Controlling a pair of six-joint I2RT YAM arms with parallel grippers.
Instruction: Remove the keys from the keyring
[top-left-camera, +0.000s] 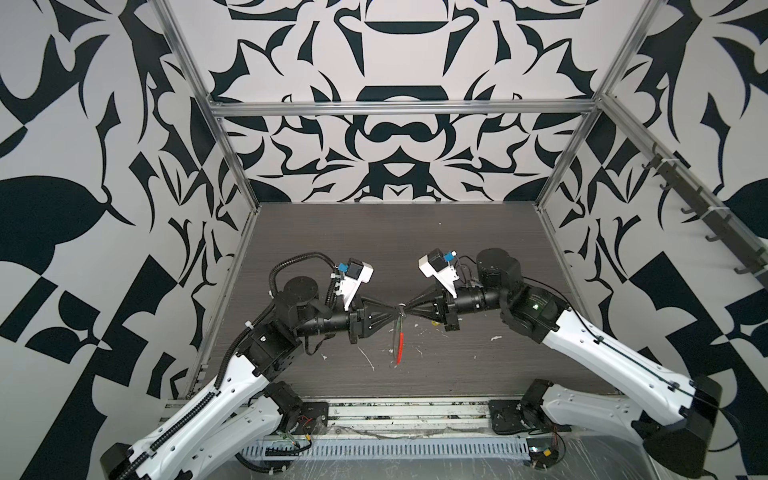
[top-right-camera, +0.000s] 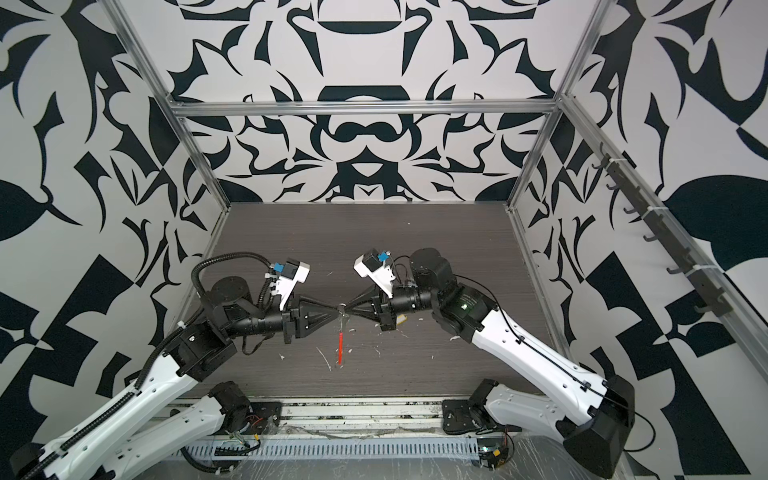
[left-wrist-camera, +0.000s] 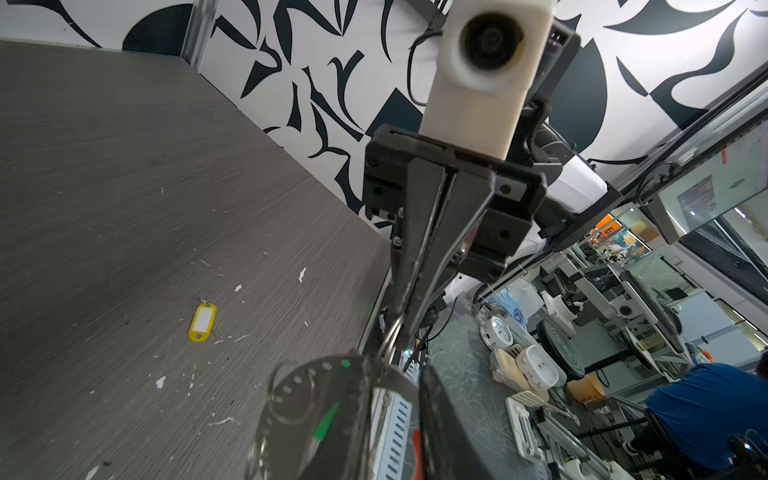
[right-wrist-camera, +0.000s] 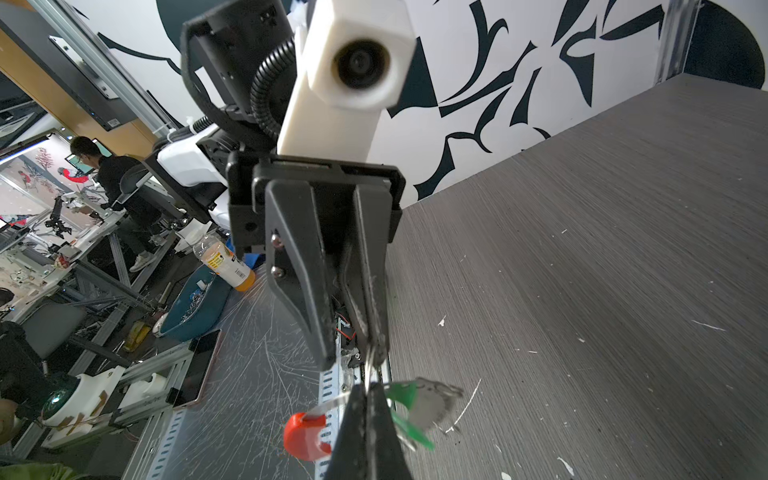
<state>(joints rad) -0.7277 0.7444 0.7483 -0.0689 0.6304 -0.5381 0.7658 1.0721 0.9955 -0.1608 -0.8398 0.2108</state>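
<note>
The keyring (top-left-camera: 398, 344) hangs edge-on in both top views, its long axis running 12 to 6 o'clock, its top at the meeting fingertips and its red sleeve (top-right-camera: 340, 347) at the 6 o'clock end, above the table (top-left-camera: 415, 232). There is 1 keyring and there are 2 keys: 1 green, 1 yellow. The green key (left-wrist-camera: 327, 420) is at the keyring, beside its perforated arc (left-wrist-camera: 299, 384), and hangs tilted. The yellow key (left-wrist-camera: 202, 322) lies flat on the table, apart from the ring, at about 3 o'clock from the fingertips in a top view and under the right arm's wrist. The 2 grippers point at each other tip to tip along the 9 to 3 o'clock line. The right gripper (top-left-camera: 409, 309) has its jaws pressed together, pinching a small silver loop (left-wrist-camera: 391, 336) at the top of the keyring; whether that loop belongs to the green key cannot be told. The left gripper (top-left-camera: 394, 311) has its jaws narrowly apart in the right wrist view, 1 fingertip (right-wrist-camera: 376, 351) touching the same loop and the other clear of it.
</note>
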